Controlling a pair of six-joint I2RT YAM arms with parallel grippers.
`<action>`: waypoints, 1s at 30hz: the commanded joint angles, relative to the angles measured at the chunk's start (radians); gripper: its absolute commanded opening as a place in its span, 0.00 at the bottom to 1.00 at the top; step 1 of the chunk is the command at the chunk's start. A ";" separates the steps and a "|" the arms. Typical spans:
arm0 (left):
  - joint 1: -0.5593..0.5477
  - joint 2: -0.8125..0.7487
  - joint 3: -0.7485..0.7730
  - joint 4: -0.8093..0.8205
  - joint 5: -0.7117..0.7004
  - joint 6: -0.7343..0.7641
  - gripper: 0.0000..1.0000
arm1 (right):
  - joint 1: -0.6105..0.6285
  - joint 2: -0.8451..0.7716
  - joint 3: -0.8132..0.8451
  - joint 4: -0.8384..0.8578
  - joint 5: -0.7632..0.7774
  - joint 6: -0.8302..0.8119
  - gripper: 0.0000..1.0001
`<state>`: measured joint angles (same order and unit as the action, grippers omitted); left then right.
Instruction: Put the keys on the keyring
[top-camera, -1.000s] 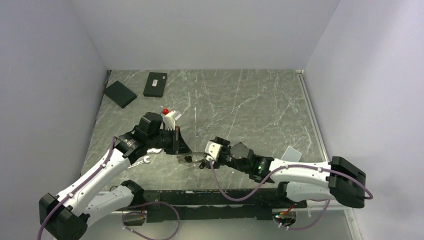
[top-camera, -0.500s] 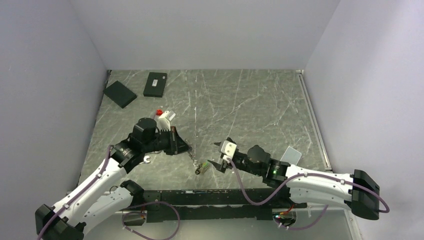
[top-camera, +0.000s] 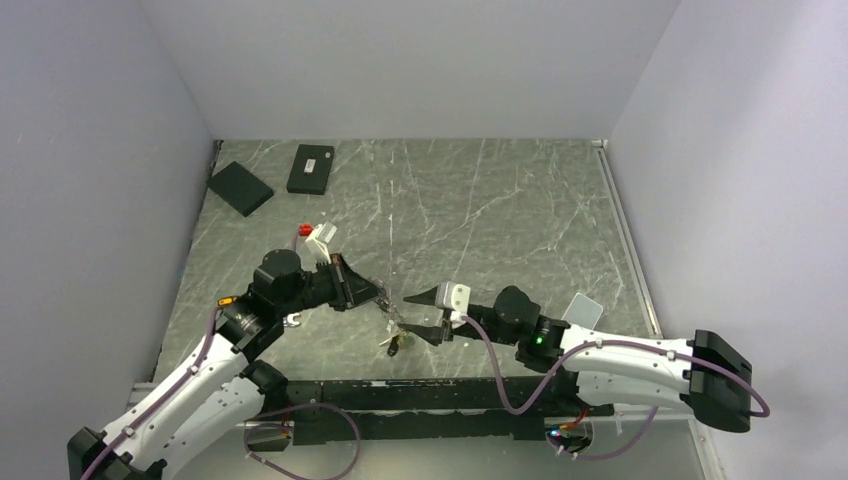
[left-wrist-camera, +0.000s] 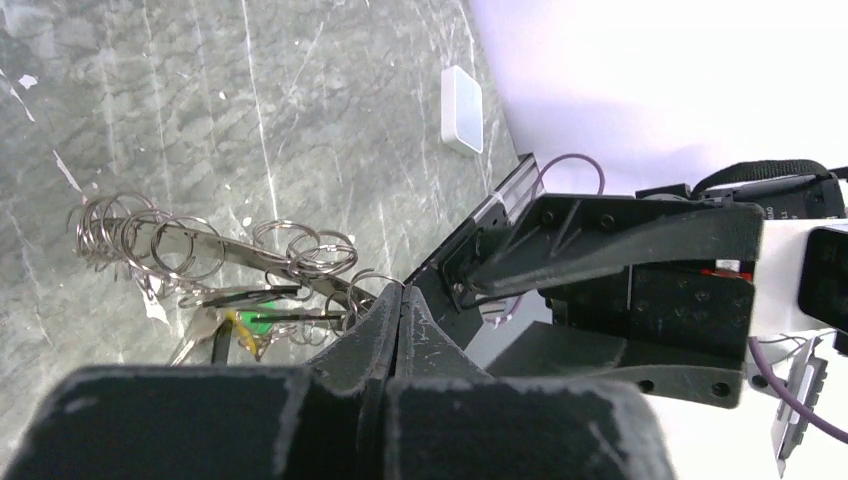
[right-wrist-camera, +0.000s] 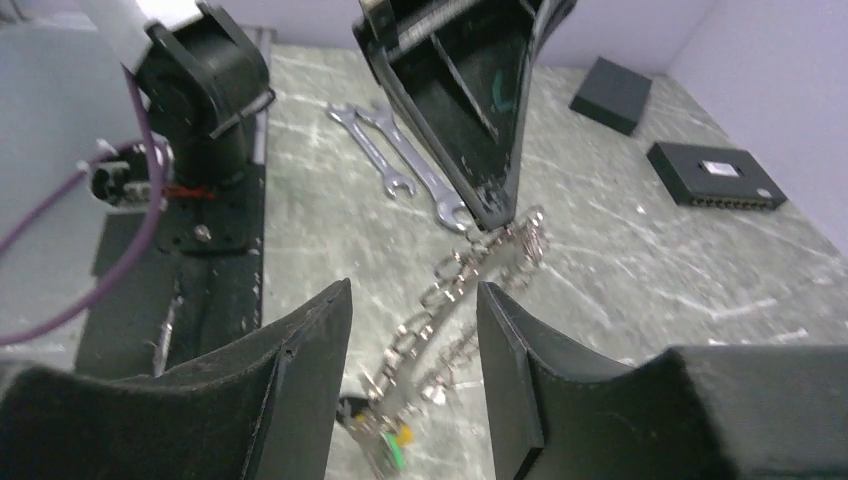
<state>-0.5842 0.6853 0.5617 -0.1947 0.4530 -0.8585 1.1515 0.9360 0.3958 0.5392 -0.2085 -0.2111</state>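
Note:
The keyring (left-wrist-camera: 375, 277) is a thin metal loop pinched between my left gripper's (left-wrist-camera: 403, 291) shut fingertips. From it a tangle of small silver rings, a few dark keys (left-wrist-camera: 243, 295) and a green tag (left-wrist-camera: 262, 322) trails down to the table. In the top view my left gripper (top-camera: 377, 296) holds the bundle (top-camera: 394, 338) by its upper end. My right gripper (top-camera: 420, 316) is open and empty just right of the bundle. In the right wrist view the ring chain (right-wrist-camera: 452, 285) hangs between and beyond my open right gripper (right-wrist-camera: 412, 292), with the green tag (right-wrist-camera: 396, 456) low down.
Two silver wrenches (right-wrist-camera: 400, 165) lie behind the left gripper. Two flat black boxes (top-camera: 311, 168) (top-camera: 240, 187) sit at the table's far left. A small white pad (top-camera: 583, 308) lies behind the right arm. The black base rail (top-camera: 420, 395) runs along the near edge.
My right gripper has moved up and partly closed. My left gripper has risen a little, still pinching the ring, and the bundle now dangles from it.

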 joint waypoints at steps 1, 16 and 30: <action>-0.004 -0.045 -0.032 0.147 -0.075 -0.133 0.00 | 0.011 0.042 0.075 0.184 -0.096 0.104 0.51; -0.003 -0.101 -0.067 0.170 -0.182 -0.200 0.00 | 0.072 0.357 0.159 0.334 0.019 0.124 0.34; -0.003 -0.183 -0.099 0.149 -0.187 -0.249 0.00 | 0.008 0.439 0.167 0.329 0.165 0.037 0.30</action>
<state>-0.5838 0.5243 0.4713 -0.1162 0.2726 -1.0588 1.1858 1.4033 0.5571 0.8139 -0.0887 -0.1383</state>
